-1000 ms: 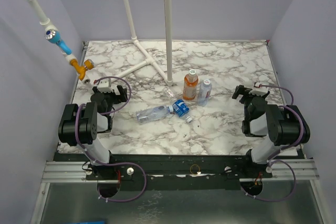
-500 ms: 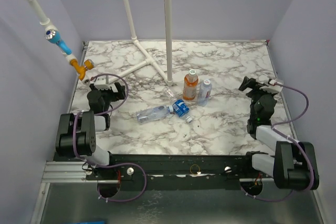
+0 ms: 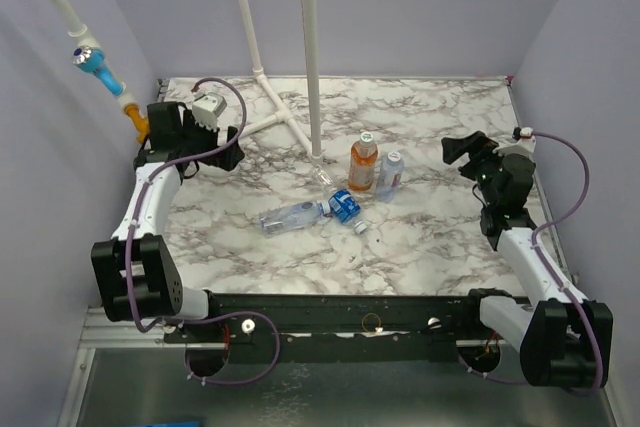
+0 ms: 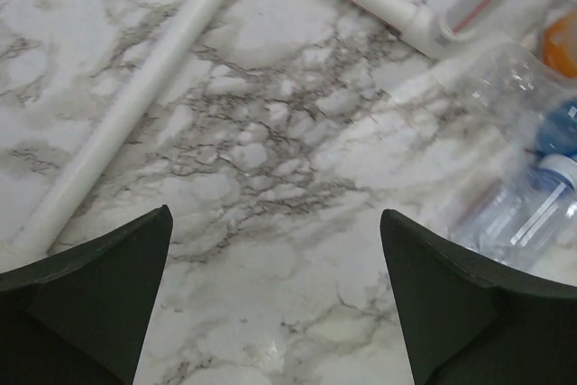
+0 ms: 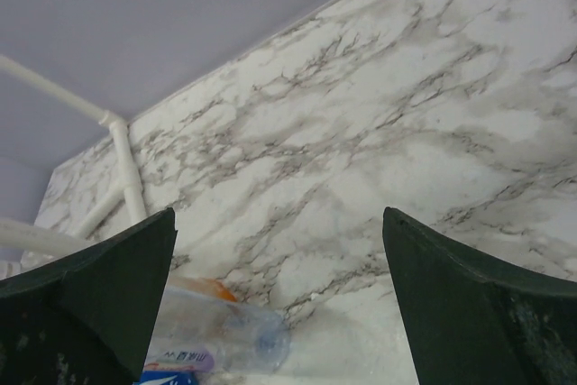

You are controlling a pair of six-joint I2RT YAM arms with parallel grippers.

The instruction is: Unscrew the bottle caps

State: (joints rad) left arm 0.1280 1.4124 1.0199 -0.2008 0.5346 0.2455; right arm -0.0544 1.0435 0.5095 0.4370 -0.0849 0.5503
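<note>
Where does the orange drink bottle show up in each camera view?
Top external: orange bottle stands mid-table, right of the white pipe stand.
Left wrist: orange bottle is a sliver at the upper right edge.
Right wrist: orange bottle sits low left, near the bottom edge.
Shared landmark: white pipe stand, seen in all three.

Plain lavender walls enclose a white, grey-veined marble tabletop; white pipe stand upright at rear.
</note>
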